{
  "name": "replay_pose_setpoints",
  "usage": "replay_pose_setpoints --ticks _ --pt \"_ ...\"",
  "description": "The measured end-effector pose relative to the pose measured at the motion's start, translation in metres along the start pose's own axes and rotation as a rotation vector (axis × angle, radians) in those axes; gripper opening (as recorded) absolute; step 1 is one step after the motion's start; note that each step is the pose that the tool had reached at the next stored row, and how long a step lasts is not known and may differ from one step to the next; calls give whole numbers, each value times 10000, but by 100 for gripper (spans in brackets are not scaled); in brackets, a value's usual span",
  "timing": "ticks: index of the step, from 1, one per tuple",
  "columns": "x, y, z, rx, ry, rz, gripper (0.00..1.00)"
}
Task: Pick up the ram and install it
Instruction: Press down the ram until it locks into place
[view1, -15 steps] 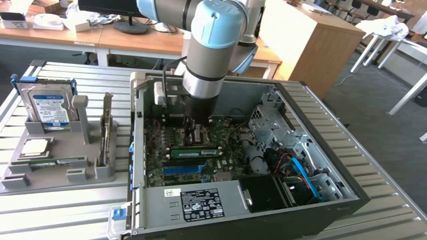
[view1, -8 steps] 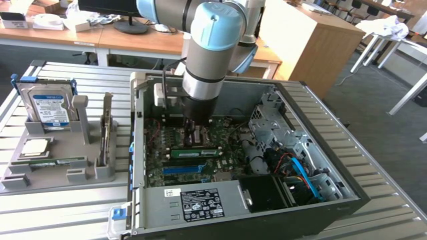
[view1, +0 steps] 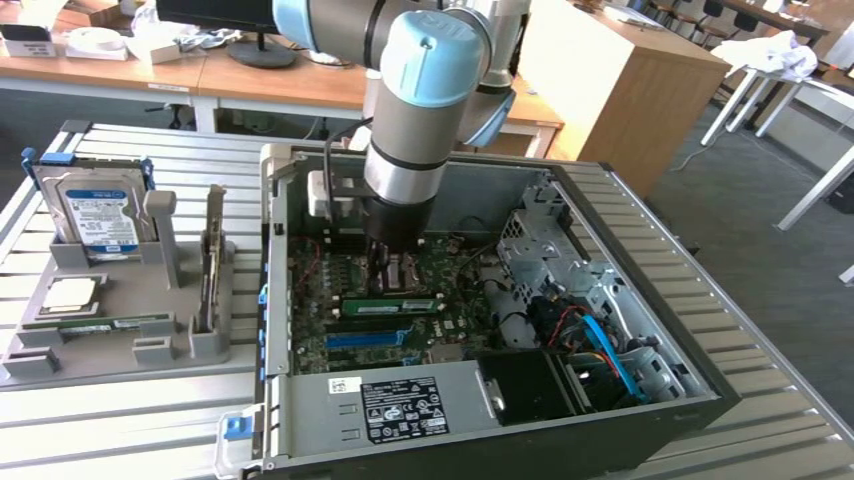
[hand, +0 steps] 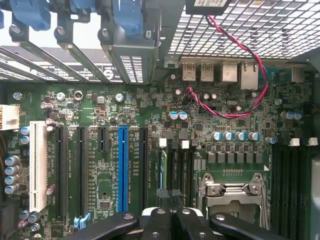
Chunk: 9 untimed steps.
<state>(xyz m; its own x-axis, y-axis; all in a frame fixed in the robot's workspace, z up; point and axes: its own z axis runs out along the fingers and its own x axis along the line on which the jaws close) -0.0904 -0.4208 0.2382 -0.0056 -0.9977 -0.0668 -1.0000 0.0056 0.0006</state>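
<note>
A: Ribbed metal table (view1: 120, 420). Open black steel computer case (view1: 694, 400) on it, green motherboard (hand: 100, 105) inside.
B: Ram?
A: Thin green ram (view1: 390, 306) stands on edge in a slot on the motherboard, in the case.
B: Grey tray (view1: 114, 340)?
A: Moulded plastic. Holds a boxy hard drive (view1: 94, 215), upright.
B: Pincer?
A: Black pincer (hand: 170, 212), fingers together, nothing held, low over the motherboard.

You see a green ram (view1: 390, 305) stick on the green motherboard (hand: 150, 150), one blue slot (hand: 123, 167) among black ones, a white slot (hand: 37, 165), a red-black twisted wire (hand: 235, 45), the arm's pale-blue joint cap (view1: 430, 60), and a black gripper (hand: 172, 222).
</note>
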Motion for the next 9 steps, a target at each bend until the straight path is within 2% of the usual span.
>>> replay_pose_setpoints --ticks 9 --pt "1 0 21 0 0 0 10"
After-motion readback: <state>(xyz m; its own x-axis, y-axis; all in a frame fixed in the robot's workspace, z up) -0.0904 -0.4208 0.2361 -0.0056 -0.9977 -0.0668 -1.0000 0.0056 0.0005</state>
